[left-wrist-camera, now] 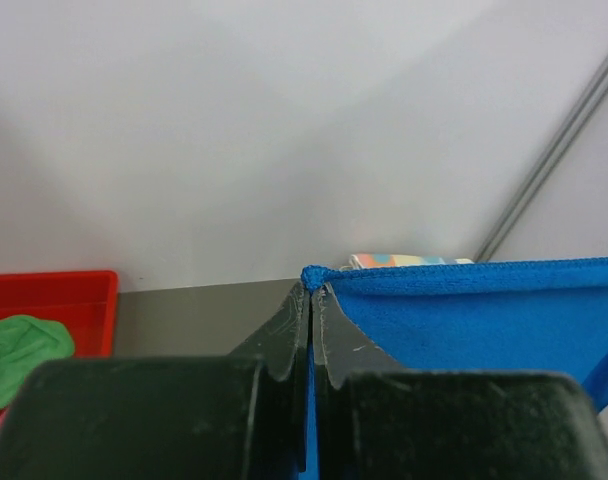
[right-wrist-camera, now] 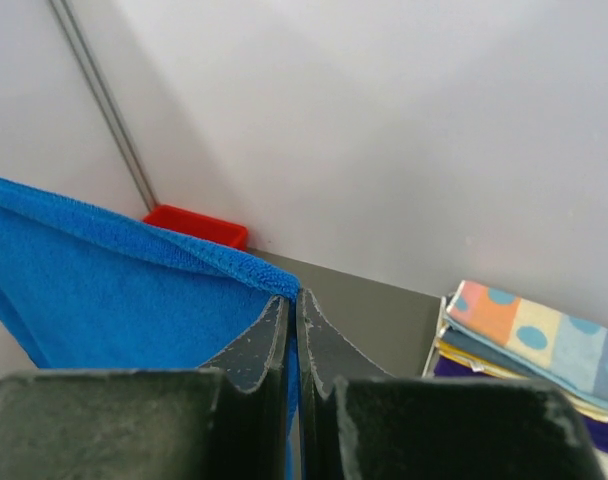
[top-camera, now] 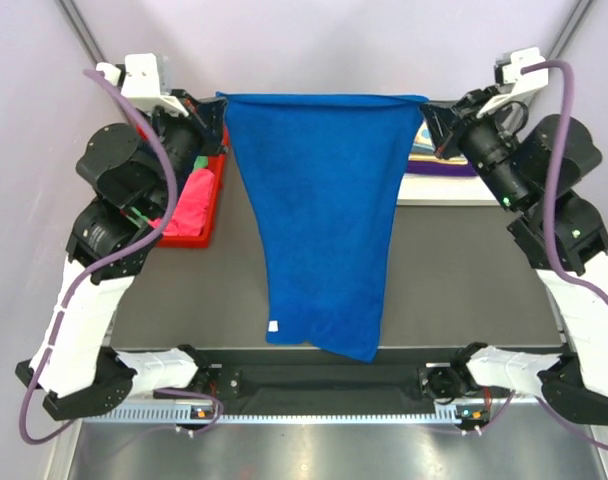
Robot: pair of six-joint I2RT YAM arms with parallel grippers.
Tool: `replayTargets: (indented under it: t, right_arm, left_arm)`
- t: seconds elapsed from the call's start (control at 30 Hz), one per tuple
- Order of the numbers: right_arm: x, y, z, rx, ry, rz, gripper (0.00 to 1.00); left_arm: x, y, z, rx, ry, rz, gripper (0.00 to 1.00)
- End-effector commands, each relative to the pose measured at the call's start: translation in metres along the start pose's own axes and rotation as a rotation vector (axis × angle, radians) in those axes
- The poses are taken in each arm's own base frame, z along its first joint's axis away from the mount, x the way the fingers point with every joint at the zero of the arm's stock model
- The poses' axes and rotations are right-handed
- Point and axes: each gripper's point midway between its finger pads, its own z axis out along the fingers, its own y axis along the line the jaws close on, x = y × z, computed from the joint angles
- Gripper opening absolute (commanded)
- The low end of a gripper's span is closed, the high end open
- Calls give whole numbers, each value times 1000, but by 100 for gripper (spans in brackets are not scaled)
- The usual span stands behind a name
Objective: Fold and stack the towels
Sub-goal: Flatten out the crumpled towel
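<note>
Now the left hand (top-camera: 212, 120) and the right hand (top-camera: 432, 126) each pinch shut on one upper corner of the royal blue towel (top-camera: 319, 220), which hangs spread between them above the desk (top-camera: 464, 270), its long axis running from the far held edge to the loose near end.

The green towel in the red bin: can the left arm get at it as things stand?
Probably not yet. The left gripper is shut on a corner of the blue towel, stretched between it and the right gripper. The green towel lies near in the red bin, but that gripper is occupied.
</note>
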Motion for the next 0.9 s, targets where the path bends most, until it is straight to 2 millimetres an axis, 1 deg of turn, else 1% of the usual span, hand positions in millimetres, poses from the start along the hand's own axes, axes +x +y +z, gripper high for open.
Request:
replayTargets:
  t: [0.0, 0.03, 0.07, 0.1, 0.13, 0.17, 0.2, 0.23, 0.27, 0.33, 0.37, 0.4, 0.43, 0.47, 0.5, 0.53, 0.57, 0.6, 0.63, 0.67, 0.7, 0.73, 0.77, 0.8, 0.83, 0.87]
  right_arm:
    - [-3, -17, 16, 96, -44, -39, 0]
    - [-3, -21, 20, 108, -51, -40, 0]
    - [1, -23, 25, 114, -44, -47, 0]
    - [10, -26, 34, 123, -27, -54, 0]
    - [12, -31, 41, 136, -29, -60, 0]
    - [14, -33, 47, 138, -26, -62, 0]
    - [24, -36, 58, 143, -6, -67, 0]
    - [26, -43, 65, 153, -9, -69, 0]
    - [33, -52, 76, 174, 0, -72, 0]
    - [43, -63, 90, 187, 14, -71, 0]
    - [45, -68, 95, 191, 12, -66, 0]
    - [54, -81, 107, 210, 22, -64, 0]
    - [59, -82, 113, 195, 27, -51, 0]
    - [64, -86, 120, 196, 34, -50, 0]
    - [73, -94, 132, 203, 47, -52, 0]
    - [78, -97, 138, 205, 55, -51, 0]
    - [81, -100, 145, 205, 56, -52, 0]
    - [96, -106, 157, 209, 77, -52, 0]
    - [101, -108, 162, 206, 82, -49, 0]
    - [104, -111, 167, 209, 82, -48, 0]
    - [118, -120, 177, 222, 103, -48, 0]
    - [124, -124, 182, 225, 114, -45, 0]
    - [124, -128, 187, 228, 109, -43, 0]
    - [138, -137, 195, 240, 127, -40, 0]
    - [143, -140, 199, 237, 134, -30, 0]
    - [142, -144, 204, 241, 127, -27, 0]
  left_arm:
    - [-14, 20, 10, -116, -86, 37, 0]
    - [-11, 22, 15, -135, -85, 45, 0]
    - [-7, 22, 23, -146, -87, 59, 0]
    - [-4, 25, 28, -162, -85, 68, 0]
    - [-2, 26, 33, -171, -84, 74, 0]
    - [8, 26, 44, -179, -69, 86, 0]
    - [8, 31, 51, -196, -77, 87, 0]
    - [11, 32, 58, -199, -76, 91, 0]
    - [18, 39, 71, -222, -73, 97, 0]
    - [28, 45, 87, -221, -64, 91, 0]
    - [40, 49, 100, -222, -48, 72, 0]
    - [40, 63, 109, -248, -57, 67, 0]
    - [55, 69, 123, -261, -36, 70, 0]
    - [61, 71, 131, -259, -30, 68, 0]
    - [67, 80, 139, -275, -24, 70, 0]
    - [72, 82, 147, -275, -25, 66, 0]
    - [89, 88, 160, -286, 0, 66, 0]
    - [93, 94, 165, -294, 3, 65, 0]
    - [99, 97, 172, -302, 4, 64, 0]
    - [114, 102, 184, -314, 24, 67, 0]
    - [118, 111, 190, -331, 30, 70, 0]
    - [124, 114, 196, -334, 40, 72, 0]
    - [137, 120, 207, -343, 57, 72, 0]
    - [141, 126, 213, -349, 61, 72, 0]
    - [153, 131, 223, -352, 77, 76, 0]
    - [156, 137, 228, -359, 78, 73, 0]
